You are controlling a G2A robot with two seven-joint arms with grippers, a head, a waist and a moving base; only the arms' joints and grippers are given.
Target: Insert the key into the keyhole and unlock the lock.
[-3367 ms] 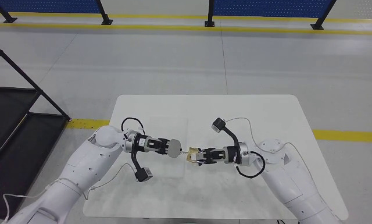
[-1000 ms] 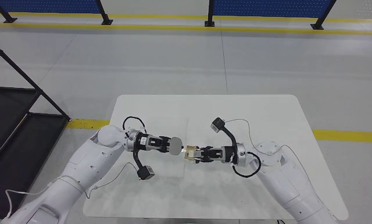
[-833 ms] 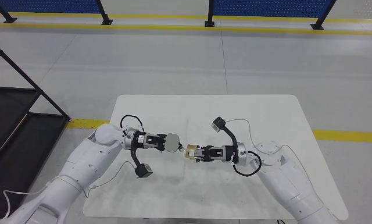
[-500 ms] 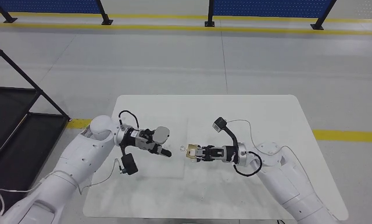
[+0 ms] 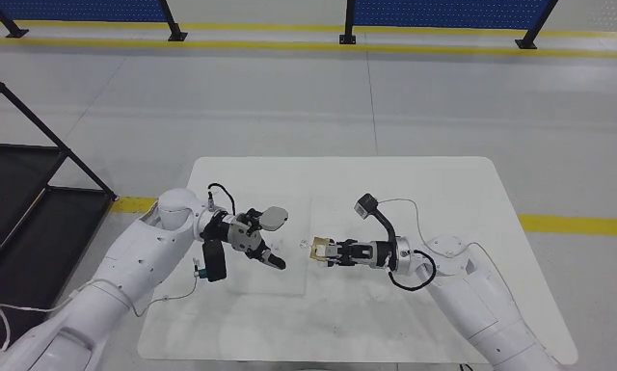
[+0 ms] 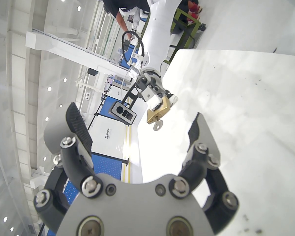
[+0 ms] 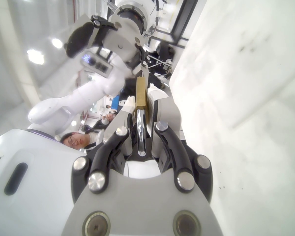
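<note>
Holding the gold lock [image 5: 316, 252] over the white bench [image 5: 434, 188], my right hand [image 5: 326, 252] squeezes it; the key [image 6: 158, 125] sticks out toward my wide-open, empty left hand [image 5: 276, 239] nearby.

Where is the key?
In the top view, the key sticks out of the padlock, which the right end effector holds above the middle of the table. The open left end effector is apart from it.

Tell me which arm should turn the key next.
Left, most likely. The left gripper is open and empty, facing the key that sticks out of the lock, a short way off. The right gripper is shut on the lock and must hold it.
</note>
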